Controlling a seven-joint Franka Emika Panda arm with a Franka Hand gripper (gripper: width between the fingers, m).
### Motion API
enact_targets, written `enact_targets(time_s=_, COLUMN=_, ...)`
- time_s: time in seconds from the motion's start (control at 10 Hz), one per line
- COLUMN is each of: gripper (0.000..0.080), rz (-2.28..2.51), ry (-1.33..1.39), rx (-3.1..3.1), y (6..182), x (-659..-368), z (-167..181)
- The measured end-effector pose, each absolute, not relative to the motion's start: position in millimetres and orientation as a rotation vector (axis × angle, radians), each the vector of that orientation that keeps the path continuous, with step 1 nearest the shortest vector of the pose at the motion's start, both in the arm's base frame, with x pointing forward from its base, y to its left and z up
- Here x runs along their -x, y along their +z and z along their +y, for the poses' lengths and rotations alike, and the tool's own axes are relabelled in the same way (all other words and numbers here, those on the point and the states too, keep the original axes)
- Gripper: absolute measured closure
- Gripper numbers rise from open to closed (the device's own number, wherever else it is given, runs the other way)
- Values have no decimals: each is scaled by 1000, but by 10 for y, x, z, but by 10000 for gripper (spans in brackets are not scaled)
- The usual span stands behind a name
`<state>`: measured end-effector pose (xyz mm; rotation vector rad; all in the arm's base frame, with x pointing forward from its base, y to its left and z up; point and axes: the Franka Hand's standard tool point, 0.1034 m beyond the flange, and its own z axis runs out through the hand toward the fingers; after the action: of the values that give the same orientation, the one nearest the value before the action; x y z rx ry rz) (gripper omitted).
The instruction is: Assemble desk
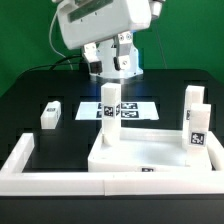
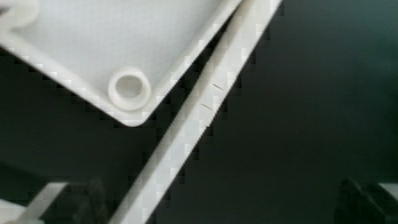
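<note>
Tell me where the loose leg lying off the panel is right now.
In the exterior view the loose leg lies on the black table at the view's left, apart from the panel and left of the marker board, beyond the far end of the border wall's left piece.

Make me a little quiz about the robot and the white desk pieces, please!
1. True or false: the gripper is holding a leg.
2. Where is the small leg at the exterior view's left? A) on the desk panel B) on the black table C) in the gripper
3. Fill in: the corner socket in the wrist view is ___ in shape.
Key: 1 false; 2 B; 3 round.
</note>
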<state>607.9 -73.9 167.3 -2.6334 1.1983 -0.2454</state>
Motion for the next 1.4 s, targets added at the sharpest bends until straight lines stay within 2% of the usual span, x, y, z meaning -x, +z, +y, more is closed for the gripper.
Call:
enact_targets(time_s=0.2, gripper=150, rz=886, ry=-251, rx=2797, y=1457, x=-5805, z=-1220)
enact_targets(time_s=0.4, gripper=150, rz=562, ry=-177, rx=2921, y=1227, x=-5536, z=-1533)
enact_targets(time_s=0.9, gripper=150, rz=216, ry=-181, rx=2991, y=1186, x=-5499, z=-1573)
enact_targets(time_s=1.2, gripper=150, rz=158, ry=31, rx=3017, y=893, x=-5103, z=-1800)
enact_targets(time_s=1.4, gripper=150, rz=177, ry=124, rx=3014, y=824, x=-5002, z=-1742)
